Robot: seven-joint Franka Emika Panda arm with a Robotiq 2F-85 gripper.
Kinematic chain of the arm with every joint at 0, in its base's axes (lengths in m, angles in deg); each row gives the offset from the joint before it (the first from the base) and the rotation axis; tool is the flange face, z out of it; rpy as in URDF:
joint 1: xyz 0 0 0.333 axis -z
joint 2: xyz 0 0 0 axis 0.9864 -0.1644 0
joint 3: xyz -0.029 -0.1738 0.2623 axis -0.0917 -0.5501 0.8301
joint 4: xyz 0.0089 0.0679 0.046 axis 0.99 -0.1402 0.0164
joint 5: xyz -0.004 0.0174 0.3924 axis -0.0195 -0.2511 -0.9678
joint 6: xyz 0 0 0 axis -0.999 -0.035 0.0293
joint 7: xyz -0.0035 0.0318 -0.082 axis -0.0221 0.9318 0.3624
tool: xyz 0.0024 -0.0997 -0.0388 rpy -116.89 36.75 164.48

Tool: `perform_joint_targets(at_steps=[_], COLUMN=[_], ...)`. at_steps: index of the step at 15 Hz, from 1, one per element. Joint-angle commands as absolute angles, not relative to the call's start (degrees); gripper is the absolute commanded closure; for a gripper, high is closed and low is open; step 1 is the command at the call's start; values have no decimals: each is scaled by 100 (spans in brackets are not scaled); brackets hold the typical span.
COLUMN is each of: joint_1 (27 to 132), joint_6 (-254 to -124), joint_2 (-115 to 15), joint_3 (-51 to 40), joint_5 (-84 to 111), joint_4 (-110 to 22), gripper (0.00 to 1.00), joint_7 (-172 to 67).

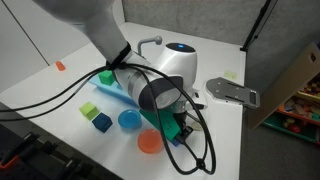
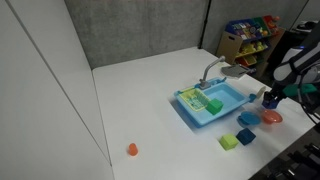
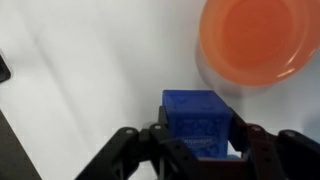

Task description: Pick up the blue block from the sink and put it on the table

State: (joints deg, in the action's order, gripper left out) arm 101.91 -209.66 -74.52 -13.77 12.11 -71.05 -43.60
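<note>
The blue block (image 3: 196, 112) is a dark royal-blue cube held between my gripper's (image 3: 200, 140) two black fingers, which are shut on its sides. Below it is the white table (image 3: 90, 60). In both exterior views my gripper (image 1: 178, 124) (image 2: 270, 98) is low over the table, beside the orange bowl (image 1: 149, 141), away from the sink. The light blue sink (image 2: 228, 101) with its grey faucet (image 2: 211, 71) holds a green block (image 2: 212, 104). I cannot tell whether the blue block touches the table.
An orange bowl (image 3: 255, 38) (image 2: 272, 117) is close to the gripper. A blue bowl (image 2: 248, 118), a dark navy blue cube (image 2: 245, 136) and a light green cube (image 2: 229, 142) lie in front of the sink. A small orange object (image 2: 132, 149) is further off. A grey flat object (image 1: 235, 92) lies near the table edge.
</note>
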Motion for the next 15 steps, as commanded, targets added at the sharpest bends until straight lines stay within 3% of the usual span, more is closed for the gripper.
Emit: perform_joint_targets(at_steps=[1,3,15], joint_1=[10291,10241,9298], joint_6=[-20917,-20844,-20713], joint_2=[-7491,-7444,-6927], joint_3=[-1309,-1323,-1379], joint_5=[1157,1176,1374], joint_4=[-6973,-6987,-7142], gripper=[13,0,0], joint_7=[-4127,-4135,-4440])
